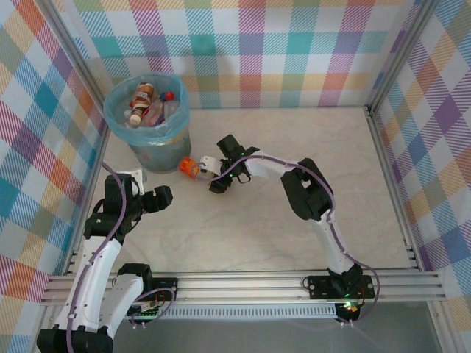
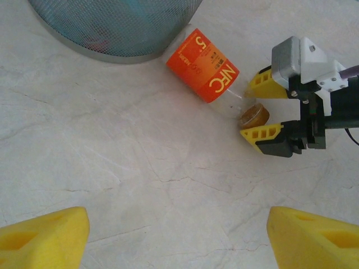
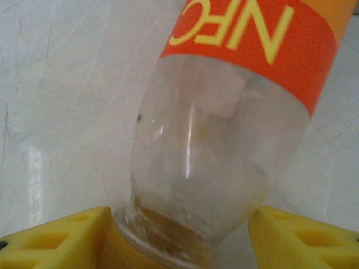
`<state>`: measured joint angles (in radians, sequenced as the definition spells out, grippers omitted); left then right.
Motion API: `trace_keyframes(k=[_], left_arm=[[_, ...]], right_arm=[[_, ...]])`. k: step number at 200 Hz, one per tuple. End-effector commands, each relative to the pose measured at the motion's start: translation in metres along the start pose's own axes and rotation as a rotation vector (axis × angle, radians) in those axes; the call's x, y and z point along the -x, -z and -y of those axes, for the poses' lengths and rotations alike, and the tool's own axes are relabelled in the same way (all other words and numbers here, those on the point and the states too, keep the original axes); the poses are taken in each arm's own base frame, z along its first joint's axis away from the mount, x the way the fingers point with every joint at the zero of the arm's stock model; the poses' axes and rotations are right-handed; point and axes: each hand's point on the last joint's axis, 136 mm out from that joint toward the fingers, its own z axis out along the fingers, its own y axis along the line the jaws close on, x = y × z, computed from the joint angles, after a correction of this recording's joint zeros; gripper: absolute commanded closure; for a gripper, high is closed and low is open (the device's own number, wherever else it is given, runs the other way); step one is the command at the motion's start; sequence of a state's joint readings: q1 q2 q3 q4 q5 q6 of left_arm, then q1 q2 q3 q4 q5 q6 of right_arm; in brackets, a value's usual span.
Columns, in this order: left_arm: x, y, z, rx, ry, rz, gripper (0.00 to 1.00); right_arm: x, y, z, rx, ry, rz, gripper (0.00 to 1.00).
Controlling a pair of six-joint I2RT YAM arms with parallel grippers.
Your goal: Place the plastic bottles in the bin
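"Yellow jaws of the right gripper (image 2: 261, 106) straddle the neck of the clear orange-labelled plastic bottle (image 2: 202, 67); clamped or not, I cannot tell. Left gripper (image 2: 179, 241) gapes, empty."

"Remaining?"

"That bottle, lying beside the round blue-lined bin (image 1: 162, 151); other bottles (image 1: 147, 103) are inside."

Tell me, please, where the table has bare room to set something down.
Bare: the table at far right between the right arm and right wall; the near middle between it and the left arm. Crowded: around the bin, bottle and right gripper.
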<state>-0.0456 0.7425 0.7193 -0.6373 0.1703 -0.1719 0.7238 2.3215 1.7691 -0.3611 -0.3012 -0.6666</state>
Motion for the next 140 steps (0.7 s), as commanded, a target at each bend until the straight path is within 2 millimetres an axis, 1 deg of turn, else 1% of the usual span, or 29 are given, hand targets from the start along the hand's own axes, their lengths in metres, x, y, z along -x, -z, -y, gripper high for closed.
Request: trace_keyframes(k=[1, 31, 77, 100, 113, 140], left_arm=[[-0.005, -0.001, -0.002, 0.010, 0.005, -0.012, 0.17], [-0.006, -0.001, -0.003, 0.011, 0.005, -0.014, 0.17], [-0.006, -0.001, -0.003, 0.015, 0.010, -0.016, 0.17], [-0.005, 0.001, -0.003, 0.014, 0.011, -0.008, 0.17], [-0.003, 0.002, -0.002, 0.012, 0.012, 0.000, 0.17], [0.002, 0.006, 0.003, -0.008, 0.020, 0.014, 0.17]], right_arm=[[0.012, -0.001, -0.002, 0.031, -0.018, 0.036, 0.36], [0.013, -0.004, 0.001, 0.008, -0.032, 0.025, 0.35], [0.010, -0.003, 0.005, -0.020, -0.059, 0.001, 0.50], [0.012, 0.005, 0.004, -0.028, -0.082, -0.004, 0.59], [0.015, 0.013, 0.002, -0.030, -0.094, 0.002, 0.65], [0.018, 0.036, -0.008, -0.037, -0.112, 0.022, 0.71]])
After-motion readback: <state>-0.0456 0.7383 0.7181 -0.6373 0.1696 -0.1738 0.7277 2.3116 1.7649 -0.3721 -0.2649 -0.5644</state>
